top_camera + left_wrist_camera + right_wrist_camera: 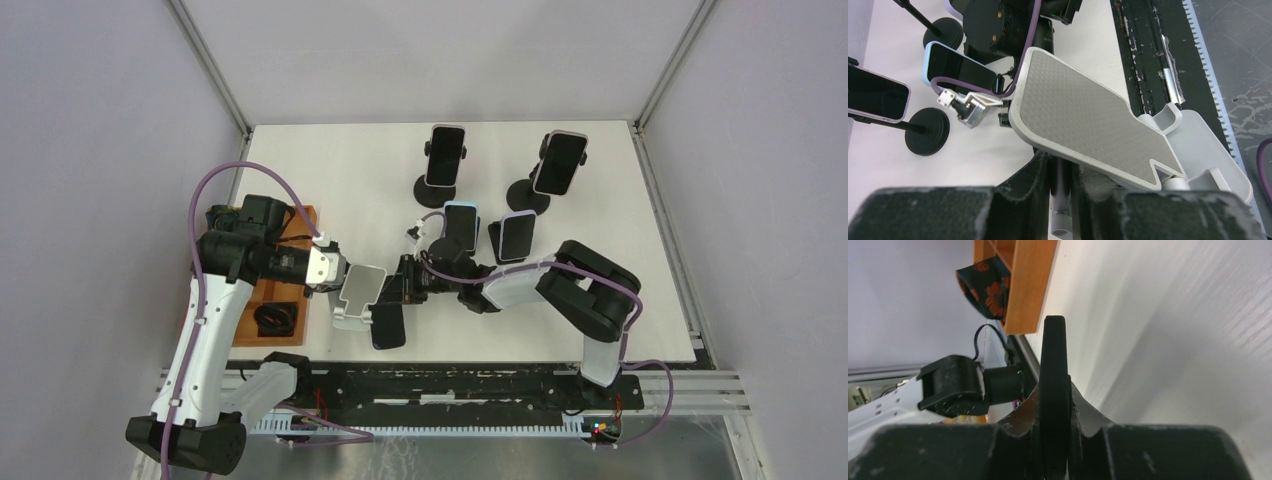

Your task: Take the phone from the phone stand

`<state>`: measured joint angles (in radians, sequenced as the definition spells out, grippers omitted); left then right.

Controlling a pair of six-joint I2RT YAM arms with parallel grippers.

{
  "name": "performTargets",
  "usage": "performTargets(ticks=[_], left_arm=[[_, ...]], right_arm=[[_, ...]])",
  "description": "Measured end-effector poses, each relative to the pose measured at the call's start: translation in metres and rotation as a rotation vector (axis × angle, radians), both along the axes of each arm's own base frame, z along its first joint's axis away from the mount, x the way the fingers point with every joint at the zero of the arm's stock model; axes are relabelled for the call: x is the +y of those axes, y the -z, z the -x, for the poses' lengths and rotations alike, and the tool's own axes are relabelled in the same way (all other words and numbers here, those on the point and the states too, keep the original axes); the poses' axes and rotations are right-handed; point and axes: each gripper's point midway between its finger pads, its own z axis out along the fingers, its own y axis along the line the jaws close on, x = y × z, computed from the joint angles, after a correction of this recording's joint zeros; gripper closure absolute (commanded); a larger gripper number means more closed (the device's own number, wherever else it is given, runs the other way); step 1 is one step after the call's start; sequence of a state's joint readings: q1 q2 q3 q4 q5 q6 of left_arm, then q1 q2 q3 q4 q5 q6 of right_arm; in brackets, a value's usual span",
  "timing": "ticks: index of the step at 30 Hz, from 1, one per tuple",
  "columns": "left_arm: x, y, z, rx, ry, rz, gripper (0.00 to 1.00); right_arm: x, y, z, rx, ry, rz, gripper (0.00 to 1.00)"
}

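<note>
**A:** What has the right gripper (402, 296) got?

**B:** It is clamped on the dark phone (388, 326). In its wrist view the phone stands edge-on between the two fingers (1093, 415) and sticks out well past their tips.

**A:** And the other one?

**B:** The left gripper (333, 270) is closed on the neck of the silver phone stand (358, 293), just under its grey plate (1088, 120). The plate is bare. The phone is off it and hangs just beside the stand's lower lip, and I cannot tell whether the two touch.

**A:** How tight is it around them?

**B:** The two grippers face each other, with the stand and the phone between their tips. A wooden tray (280, 295) lies just behind the left gripper. Four more phones (461, 225) stand on black stands behind the right gripper, two of them close by its wrist. The phone's free end lies near the table's front edge, with the black rail (480, 378) just past it.

**A:** Any open room?

**B:** Yes, there is bare white table (330, 170) on the far side of both grippers.
</note>
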<state>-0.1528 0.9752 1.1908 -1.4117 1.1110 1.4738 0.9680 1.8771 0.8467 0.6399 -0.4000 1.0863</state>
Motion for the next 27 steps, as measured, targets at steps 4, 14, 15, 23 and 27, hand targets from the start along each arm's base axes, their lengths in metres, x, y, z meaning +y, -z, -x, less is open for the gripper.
performTargets(ticks=[4, 14, 15, 23, 27], left_arm=[[0.000, 0.000, 0.000, 0.000, 0.001, 0.002, 0.98], [-0.001, -0.001, 0.001, 0.001, 0.004, 0.009, 0.98], [-0.001, -0.002, 0.001, 0.001, 0.005, 0.012, 0.98], [-0.003, -0.004, 0.002, 0.002, 0.010, 0.025, 0.98], [-0.004, -0.005, 0.003, 0.004, 0.015, 0.037, 0.98]], right_arm=[[0.011, 0.015, -0.008, 0.005, 0.032, 0.030, 1.00], [0.004, 0.044, -0.014, 0.048, 0.101, 0.094, 0.84], [0.004, 0.045, -0.014, 0.049, 0.103, 0.098, 0.76], [-0.006, 0.047, -0.025, -0.008, 0.158, 0.163, 0.21], [-0.013, 0.038, -0.033, -0.064, 0.191, 0.195, 0.11]])
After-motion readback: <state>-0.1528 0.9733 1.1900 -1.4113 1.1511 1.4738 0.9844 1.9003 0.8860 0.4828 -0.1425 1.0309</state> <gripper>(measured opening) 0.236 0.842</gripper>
